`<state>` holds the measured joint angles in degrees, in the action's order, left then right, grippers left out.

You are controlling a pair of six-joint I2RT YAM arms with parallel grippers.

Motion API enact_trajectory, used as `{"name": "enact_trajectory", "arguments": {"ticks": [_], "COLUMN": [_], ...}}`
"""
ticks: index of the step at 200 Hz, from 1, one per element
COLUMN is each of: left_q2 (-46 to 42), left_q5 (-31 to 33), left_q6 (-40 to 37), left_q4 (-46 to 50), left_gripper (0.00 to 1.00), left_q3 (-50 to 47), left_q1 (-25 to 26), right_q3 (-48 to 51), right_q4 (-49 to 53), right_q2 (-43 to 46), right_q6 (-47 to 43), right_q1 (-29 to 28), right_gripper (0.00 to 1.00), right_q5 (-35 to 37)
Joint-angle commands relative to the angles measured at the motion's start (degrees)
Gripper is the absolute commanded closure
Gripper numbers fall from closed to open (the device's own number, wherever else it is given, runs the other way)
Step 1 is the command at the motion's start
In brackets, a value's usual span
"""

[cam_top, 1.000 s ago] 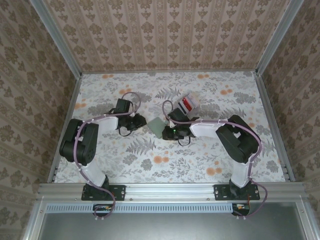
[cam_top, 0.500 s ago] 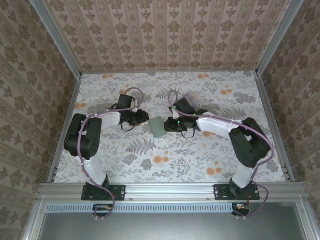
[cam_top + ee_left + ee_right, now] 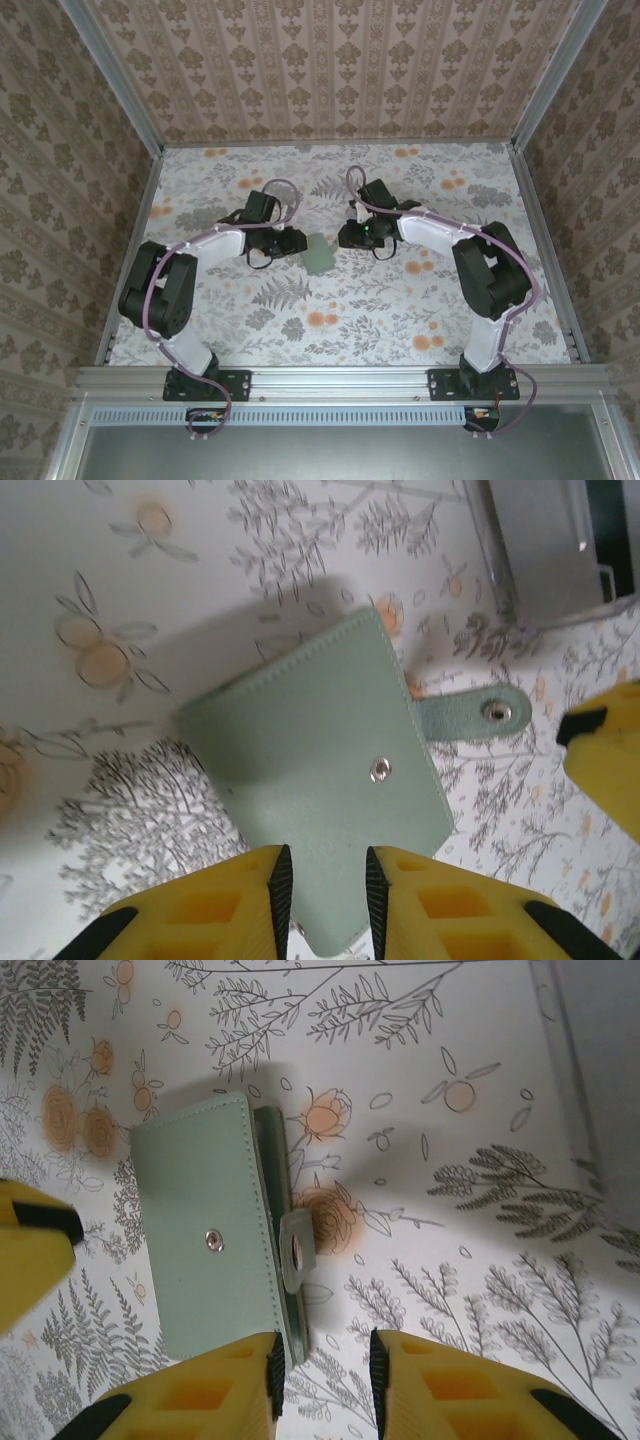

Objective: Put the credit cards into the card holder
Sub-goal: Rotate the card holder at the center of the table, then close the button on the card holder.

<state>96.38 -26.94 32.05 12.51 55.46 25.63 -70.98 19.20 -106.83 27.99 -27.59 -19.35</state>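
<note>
The card holder [image 3: 318, 255] is a dull green wallet lying shut on the flowered table between my two grippers, its snap tab [image 3: 478, 714] sticking out at one side. My left gripper [image 3: 293, 241] hangs over the wallet's near corner [image 3: 325, 910], jaws apart and not pinching it [image 3: 323, 865]. My right gripper [image 3: 346, 237] stands open beside the wallet's tab edge [image 3: 290, 1250], with bare table between its fingertips [image 3: 322, 1350]. The credit cards are hidden under my right arm in the top view.
A clear plastic box [image 3: 545, 550] stands on the table just beyond the wallet, also at the frame edge [image 3: 600, 1070] in the right wrist view. Patterned walls with metal rails [image 3: 135, 200] close the table on three sides.
Both grippers have opened a little and let the wallet lie flat. My right arm has swung toward the back and now covers the box with the red card.
</note>
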Motion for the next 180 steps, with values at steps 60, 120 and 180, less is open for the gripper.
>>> {"name": "enact_trajectory", "arguments": {"ticks": [60, 120, 180], "left_q2": [0.88, 0.3, -0.18], "left_q5": [1.5, 2.43, 2.94], "left_q6": [-0.66, -1.07, -0.85], "left_q4": [1.78, 2.6, 2.52], "left_gripper": [0.69, 0.69, 0.69], "left_q3": [-1.08, -1.69, -2.38], "left_q1": [2.26, 2.24, 2.07], "right_q3": [-5.96, -8.02, -8.37], "right_q4": [2.12, 2.77, 3.45], "right_q2": [-5.25, -6.79, -7.21], "right_q6": [-1.53, -1.97, -2.48], "right_q1": [-0.18, -0.44, -0.44], "right_gripper": [0.69, 0.73, 0.8], "right_q5": [-2.76, -3.06, -3.5]}}
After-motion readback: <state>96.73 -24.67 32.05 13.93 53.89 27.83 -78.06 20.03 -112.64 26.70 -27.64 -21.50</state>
